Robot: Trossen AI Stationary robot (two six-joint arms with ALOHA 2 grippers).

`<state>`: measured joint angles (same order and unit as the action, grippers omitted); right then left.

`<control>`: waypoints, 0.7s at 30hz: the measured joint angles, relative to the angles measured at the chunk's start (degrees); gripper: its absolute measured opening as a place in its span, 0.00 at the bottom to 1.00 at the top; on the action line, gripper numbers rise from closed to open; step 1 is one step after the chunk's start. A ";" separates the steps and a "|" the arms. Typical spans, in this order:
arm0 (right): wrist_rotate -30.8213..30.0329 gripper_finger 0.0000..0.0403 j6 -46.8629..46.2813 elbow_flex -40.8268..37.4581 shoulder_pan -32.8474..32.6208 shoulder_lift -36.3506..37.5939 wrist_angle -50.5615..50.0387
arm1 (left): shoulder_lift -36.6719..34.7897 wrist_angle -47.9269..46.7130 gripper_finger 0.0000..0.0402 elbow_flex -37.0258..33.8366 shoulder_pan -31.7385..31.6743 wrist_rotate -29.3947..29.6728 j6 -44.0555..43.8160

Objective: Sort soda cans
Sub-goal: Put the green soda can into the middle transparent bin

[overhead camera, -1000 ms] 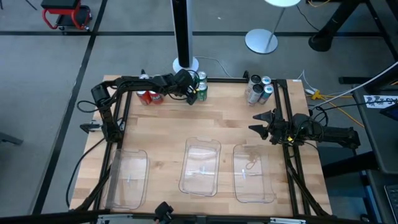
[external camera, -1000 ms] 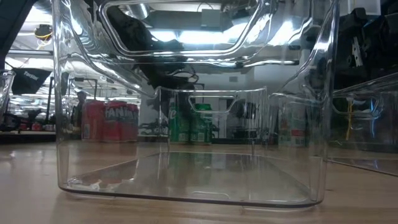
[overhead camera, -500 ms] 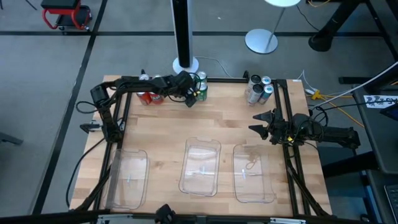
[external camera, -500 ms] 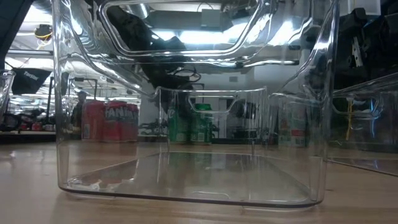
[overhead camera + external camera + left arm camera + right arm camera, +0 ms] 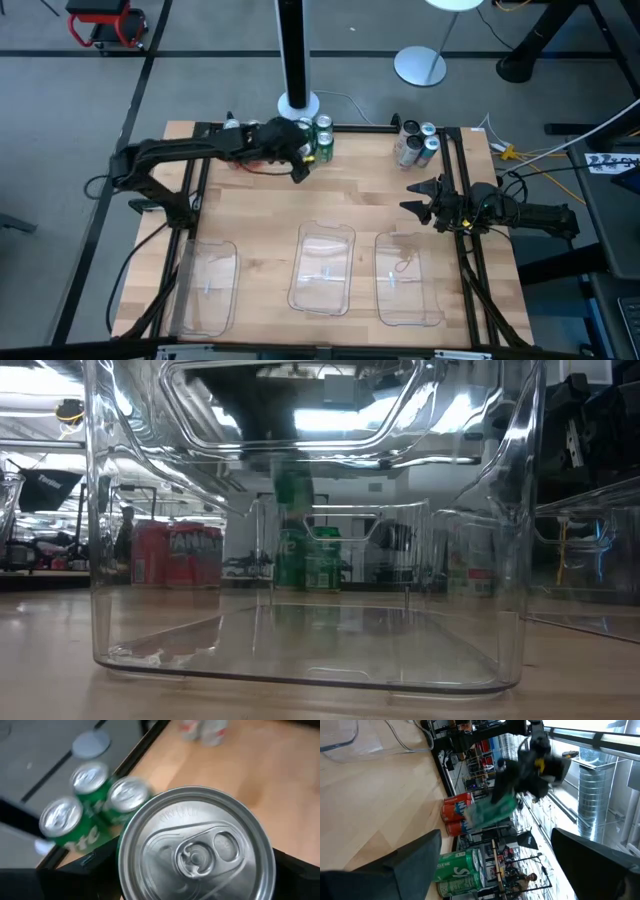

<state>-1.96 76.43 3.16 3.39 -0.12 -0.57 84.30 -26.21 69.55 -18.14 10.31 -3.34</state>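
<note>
My left gripper (image 5: 297, 163) clasped a green can (image 5: 196, 851) lifted above its group (image 5: 320, 138); keeping it upright and clear of neighbours seemed wise, while my right gripper (image 5: 417, 198) waited agape

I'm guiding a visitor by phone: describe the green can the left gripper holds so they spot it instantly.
Look along the wooden table's far edge, by the black pole. Three green metal soda cans stand there; the held green soda can is above the tabletop, clamped in the left gripper.
</note>
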 joint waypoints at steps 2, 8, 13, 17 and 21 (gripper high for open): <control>0.01 0.93 -0.35 0.00 -0.01 -0.02 -0.04 | -2.16 -0.78 0.75 -0.01 2.70 0.00 -0.15; 0.00 0.93 -0.58 0.00 0.00 0.00 -0.01 | -6.31 -0.73 0.74 -0.02 11.99 0.92 -2.88; -0.25 0.93 0.45 0.00 -0.01 -0.02 -0.01 | -6.31 -0.92 0.74 -0.02 19.79 1.04 -5.65; -0.59 0.93 0.54 0.00 0.00 0.00 -0.01 | -5.80 -1.86 0.74 -0.02 25.09 2.17 -8.73; -0.61 0.93 0.54 0.00 0.01 -0.02 -0.01 | -5.80 -1.60 0.74 -0.57 29.10 3.46 -12.02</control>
<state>-2.56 76.97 3.16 3.39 -0.14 -0.58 78.50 -27.81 68.99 10.96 13.77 -15.36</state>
